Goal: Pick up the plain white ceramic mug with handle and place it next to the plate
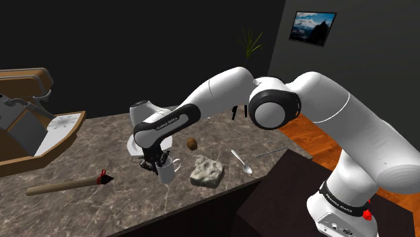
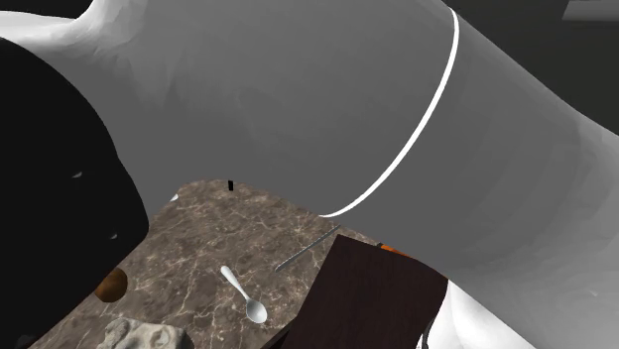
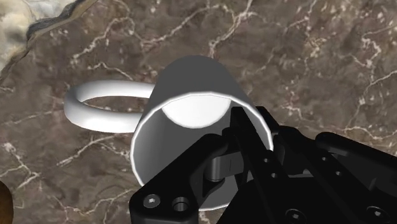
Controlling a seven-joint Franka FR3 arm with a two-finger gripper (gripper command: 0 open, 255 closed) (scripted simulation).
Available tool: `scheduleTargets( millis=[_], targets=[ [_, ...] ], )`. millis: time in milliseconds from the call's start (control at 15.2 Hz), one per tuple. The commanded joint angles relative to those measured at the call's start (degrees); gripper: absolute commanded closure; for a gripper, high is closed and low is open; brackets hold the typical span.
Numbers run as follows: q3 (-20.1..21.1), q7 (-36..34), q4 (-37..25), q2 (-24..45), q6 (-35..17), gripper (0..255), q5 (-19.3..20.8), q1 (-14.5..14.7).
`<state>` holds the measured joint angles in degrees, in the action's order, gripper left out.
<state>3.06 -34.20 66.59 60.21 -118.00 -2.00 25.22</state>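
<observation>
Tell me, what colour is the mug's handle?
White, the same as the rest of the mug; the handle shows best in the wrist view.

Plain white mug (image 3: 191, 121); all-black gripper (image 3: 257, 130). Brown marble counter (image 1: 101, 145), white veining. Mottled grey-white rock (image 1: 206, 172) at mug's 3 o'clock in shoulder view.

Dark walls (image 1: 134, 40), framed picture (image 1: 313, 27) up right, plant (image 1: 252, 42) in the corner. Wood floor (image 1: 316, 138). Brown marble tabletop (image 1: 87, 155), coffee machine far left.
</observation>
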Motion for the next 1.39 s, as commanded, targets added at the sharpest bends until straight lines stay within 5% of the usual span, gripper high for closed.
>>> scheduleTargets(
  millis=[0, 132, 198, 1320],
  targets=[
    [0.0, 0.0, -0.1, 0.1, 0.0, 255, 0.0, 0.0],
    [0.0, 0.0, -0.1, 0.1, 0.0, 255, 0.0, 0.0],
    [0.0, 0.0, -0.1, 0.1, 0.0, 0, 0.0, 0.0],
    [0.0, 0.0, -1.9, -3.2, 5.0, 0, 0.0, -0.3]
  ],
)
